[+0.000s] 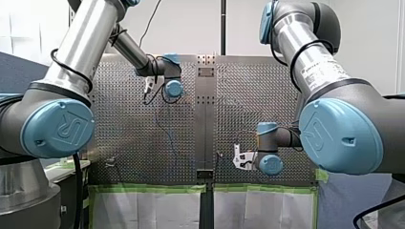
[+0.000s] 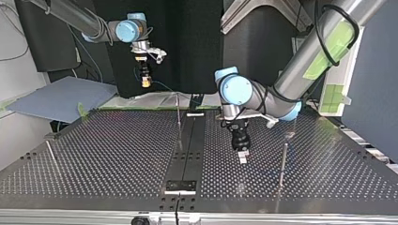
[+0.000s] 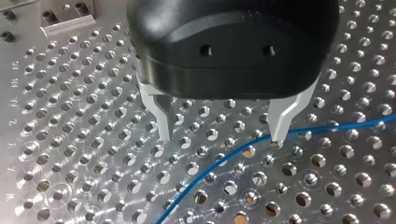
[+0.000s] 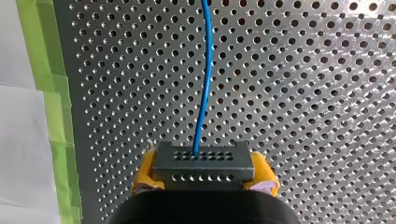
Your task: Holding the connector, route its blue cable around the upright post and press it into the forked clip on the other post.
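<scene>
Two pincers are in play, and only one carries anything. Your right pincer is clamped on the connector, with its yellow pads pressed against the connector's two short ends. The dark block sits crosswise, its long axis running from pad to pad and its perforated face turned away from the pincer. The blue cable leaves that face near the middle and runs ahead of the pincer with a slight bend, over the perforated surface. In the top view you see this pincer held high at the view's left, near the surface's far edge, pointing down.

Your left pincer stands wide, its metal fingers apart and gripping nothing, tips close to the surface. There the cable lies on the surface in a curve. It sweeps past the gap between the fingers and runs right by one fingertip; you cannot tell whether it touches.

Three thin upright posts stand on the surface in the top view. Your left pincer is between the middle post and the one at the view's right. Which post bears the forked clip cannot be made out.
</scene>
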Controlling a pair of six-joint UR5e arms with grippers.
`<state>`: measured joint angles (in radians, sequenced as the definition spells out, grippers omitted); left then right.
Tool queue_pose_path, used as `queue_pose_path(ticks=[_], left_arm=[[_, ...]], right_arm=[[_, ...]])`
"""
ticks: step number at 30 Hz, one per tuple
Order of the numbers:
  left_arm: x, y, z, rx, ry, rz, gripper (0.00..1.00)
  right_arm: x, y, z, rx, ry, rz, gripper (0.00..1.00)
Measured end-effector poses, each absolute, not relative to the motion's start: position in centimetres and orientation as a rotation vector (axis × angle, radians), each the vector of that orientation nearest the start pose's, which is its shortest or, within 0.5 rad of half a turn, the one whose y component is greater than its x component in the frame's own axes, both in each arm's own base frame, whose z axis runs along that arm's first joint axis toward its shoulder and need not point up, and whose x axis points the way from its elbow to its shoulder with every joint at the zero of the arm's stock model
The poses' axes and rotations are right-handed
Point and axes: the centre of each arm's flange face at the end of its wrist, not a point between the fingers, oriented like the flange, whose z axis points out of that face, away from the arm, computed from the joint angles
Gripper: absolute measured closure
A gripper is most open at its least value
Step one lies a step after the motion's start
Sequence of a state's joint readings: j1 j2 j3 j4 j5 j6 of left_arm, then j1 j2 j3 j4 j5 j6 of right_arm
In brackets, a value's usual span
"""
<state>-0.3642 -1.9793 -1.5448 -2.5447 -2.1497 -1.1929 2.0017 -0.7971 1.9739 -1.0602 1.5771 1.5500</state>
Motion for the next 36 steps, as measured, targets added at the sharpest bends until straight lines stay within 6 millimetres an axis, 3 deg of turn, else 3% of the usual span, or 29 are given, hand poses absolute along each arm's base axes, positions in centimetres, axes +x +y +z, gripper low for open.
queue_pose_path(ticks=[15,23,31,36], left_arm=[[57.3,-29.2,31.6,0.048,1.422,0.405,0.0],[57.6,-29.4,29.2,0.081,1.465,0.438,0.0],[57.5,-29.4,28.6,0.116,1.477,0.477,0.0],[57.6,-29.4,27.2,0.151,1.504,0.521,0.0]], right_arm=[[34.4,-43.1,-0.6,1.621,-1.025,1.428,1.0],[34.3,-43.2,-0.6,1.62,-1.026,1.428,1.0],[34.4,-43.1,-0.6,1.621,-1.025,1.427,1.0],[34.4,-43.1,-0.6,1.622,-1.023,1.427,1.0]])
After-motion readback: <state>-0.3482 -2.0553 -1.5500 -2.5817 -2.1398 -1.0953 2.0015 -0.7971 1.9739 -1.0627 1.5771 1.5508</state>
